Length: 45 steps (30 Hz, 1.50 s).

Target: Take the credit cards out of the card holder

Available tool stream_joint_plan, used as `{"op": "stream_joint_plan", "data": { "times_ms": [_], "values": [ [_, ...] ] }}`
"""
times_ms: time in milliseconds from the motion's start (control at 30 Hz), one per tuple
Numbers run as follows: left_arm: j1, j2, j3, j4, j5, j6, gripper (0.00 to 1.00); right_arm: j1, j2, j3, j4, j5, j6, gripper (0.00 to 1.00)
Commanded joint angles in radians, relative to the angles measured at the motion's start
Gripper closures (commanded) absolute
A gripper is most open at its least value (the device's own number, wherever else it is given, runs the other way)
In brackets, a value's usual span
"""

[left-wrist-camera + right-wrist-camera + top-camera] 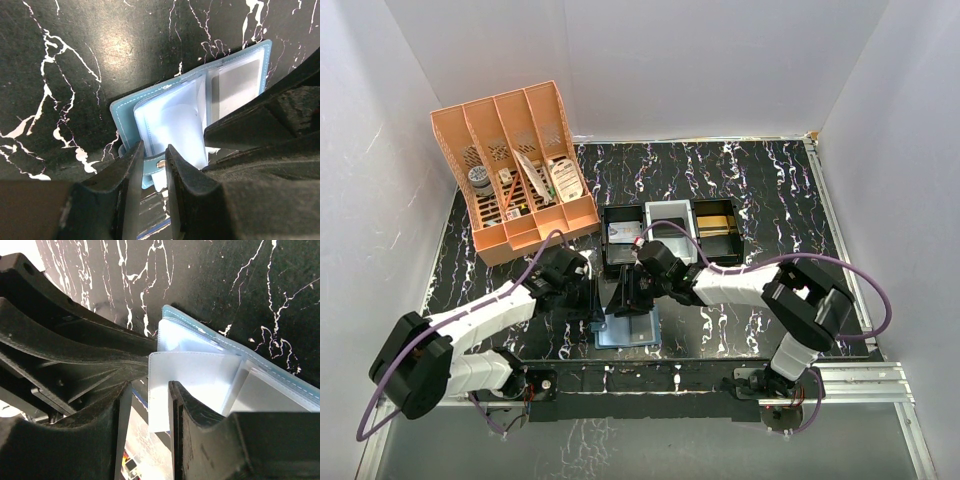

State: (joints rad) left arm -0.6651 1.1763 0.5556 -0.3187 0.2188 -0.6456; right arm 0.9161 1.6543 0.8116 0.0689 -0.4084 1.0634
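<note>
The card holder (632, 332) lies open near the table's front edge, teal outside with clear pockets inside. My left gripper (592, 298) is at its left edge. In the left wrist view the jaws (154, 147) stand narrow with the holder's snap strap (152, 165) between them, beside the teal cover (125, 112). A greyish credit card (237, 82) shows through a clear pocket. My right gripper (622, 292) meets it from the right, above the holder. Its jaws (150, 385) stand apart, and a clear sleeve leaf (190, 375) reaches loosely between them.
Three small trays stand in a row behind the holder: black (608, 250), white (668, 208) and another black one (718, 205). An orange desk organizer (515, 170) with several items sits at the back left. White walls close in the table.
</note>
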Motion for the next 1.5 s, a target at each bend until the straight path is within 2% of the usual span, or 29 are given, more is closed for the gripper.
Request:
{"op": "stream_joint_plan", "data": {
  "times_ms": [0, 167, 267, 367, 533, 667, 800, 1000, 1200, 1333, 1467],
  "values": [
    [-0.005, 0.046, 0.015, 0.01, 0.062, 0.028, 0.78, 0.002, -0.004, 0.026, 0.036, -0.014, -0.013, 0.67],
    [-0.007, 0.101, 0.015, -0.015, 0.073, 0.039, 0.81, 0.003, 0.034, 0.031, 0.095, -0.073, 0.007, 0.67],
    [-0.007, 0.1, 0.021, -0.01, 0.074, 0.036, 0.78, 0.003, 0.023, 0.022, 0.112, -0.067, 0.018, 0.67],
    [-0.006, 0.081, 0.039, -0.01, 0.043, 0.019, 0.76, 0.001, -0.031, -0.009, 0.085, 0.009, 0.024, 0.67],
    [-0.007, 0.046, 0.059, -0.008, 0.006, -0.005, 0.73, -0.015, -0.119, -0.006, -0.053, 0.152, -0.02, 0.65],
    [-0.007, 0.025, 0.066, 0.026, 0.044, -0.013, 0.7, -0.04, -0.187, -0.029, -0.097, 0.225, -0.027, 0.63],
    [-0.007, 0.003, 0.071, 0.057, 0.074, -0.021, 0.69, -0.066, -0.223, -0.06, -0.101, 0.235, -0.018, 0.63],
    [-0.013, 0.092, 0.083, 0.102, 0.167, -0.019, 0.72, -0.077, -0.199, -0.077, -0.123, 0.199, -0.013, 0.69],
    [-0.019, 0.087, 0.111, 0.012, 0.025, -0.029, 0.75, -0.076, -0.181, -0.112, -0.092, 0.15, 0.001, 0.75],
    [-0.019, 0.043, 0.105, -0.051, -0.062, -0.05, 0.72, -0.069, -0.119, -0.105, -0.047, 0.067, -0.013, 0.77],
    [-0.019, -0.033, 0.102, -0.093, -0.142, -0.083, 0.68, -0.038, -0.025, -0.029, -0.07, 0.015, -0.059, 0.76]
  ]
}}
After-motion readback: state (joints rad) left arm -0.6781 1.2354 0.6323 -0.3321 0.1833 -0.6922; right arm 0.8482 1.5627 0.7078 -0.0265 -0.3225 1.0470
